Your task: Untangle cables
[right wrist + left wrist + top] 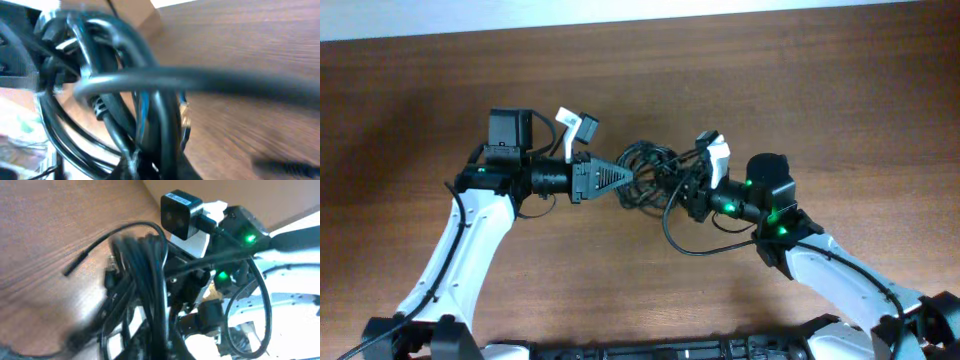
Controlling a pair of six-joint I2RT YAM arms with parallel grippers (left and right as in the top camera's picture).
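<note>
The cables (648, 170) are a tangled bunch of thin black cords held over the middle of the table between my two grippers. My left gripper (628, 178) reaches in from the left, its fingers closed to a point on the bunch's left side. My right gripper (688, 192) grips the bunch's right side. In the left wrist view the cables (145, 280) fill the middle, and one loose end with a small plug (70, 270) sticks out to the left. In the right wrist view the cables (125, 100) loop close in front of the jaws, blurred.
The wooden table (820, 90) lies all around. A black loop (690, 240) hangs in the air below my right gripper. The right arm with its green lights (240, 235) stands close behind the bunch in the left wrist view.
</note>
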